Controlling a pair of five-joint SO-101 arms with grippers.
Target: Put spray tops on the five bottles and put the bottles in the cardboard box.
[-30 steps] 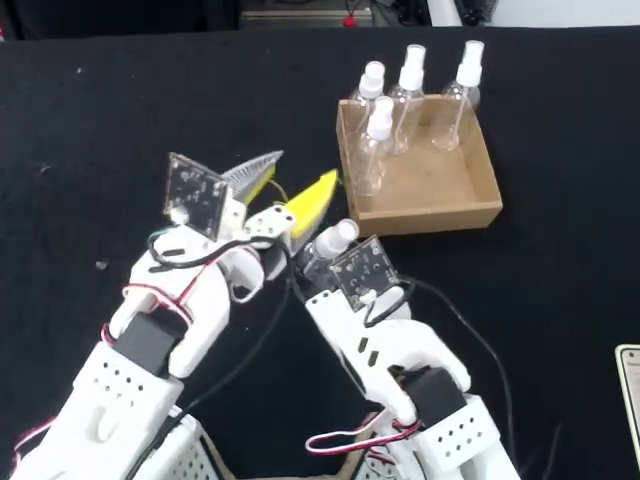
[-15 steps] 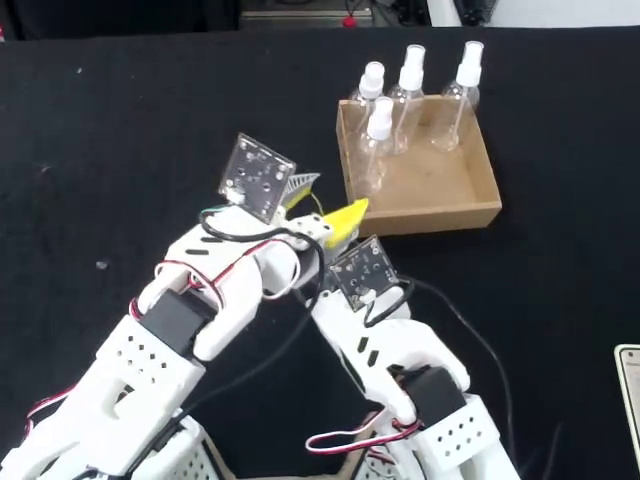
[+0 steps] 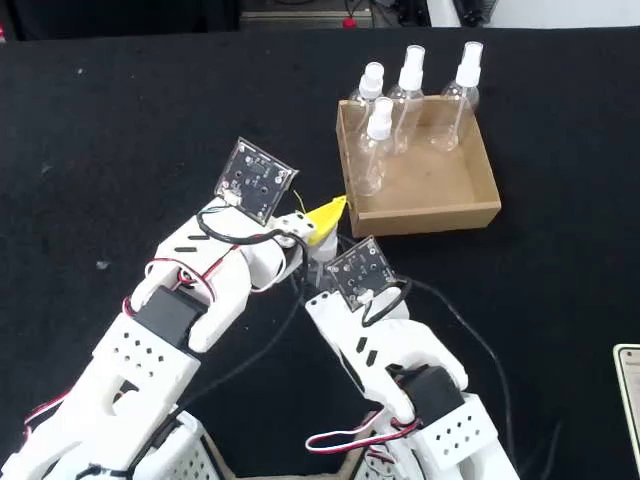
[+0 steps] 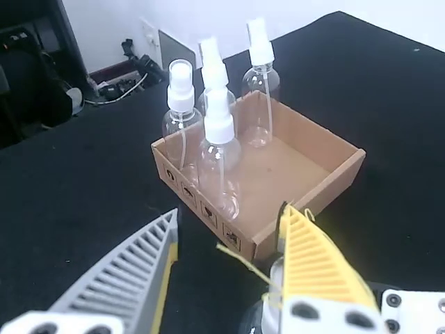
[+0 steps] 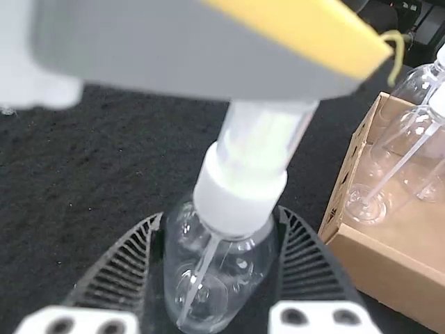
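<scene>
— What is seen beneath everything?
— A black table cover (image 3: 100, 120) is spread over the whole surface, and a small pale speck (image 3: 101, 265) is noted on it towards one side.
— And what is found at the edges?
— A pale flat card (image 3: 630, 385) is cut off by the right edge of the high view. Beyond the far edge, cables (image 4: 122, 82) are bunched together, a grey panel (image 4: 174, 52) is leaned against a white wall (image 4: 208, 17), and dark equipment (image 4: 28, 62) is stacked beside them.

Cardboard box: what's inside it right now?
Four clear bottles with white spray tops stand inside; the remaining floor is bare cardboard. In the left wrist view the box wall partly hides the leftmost bottle's base.
</scene>
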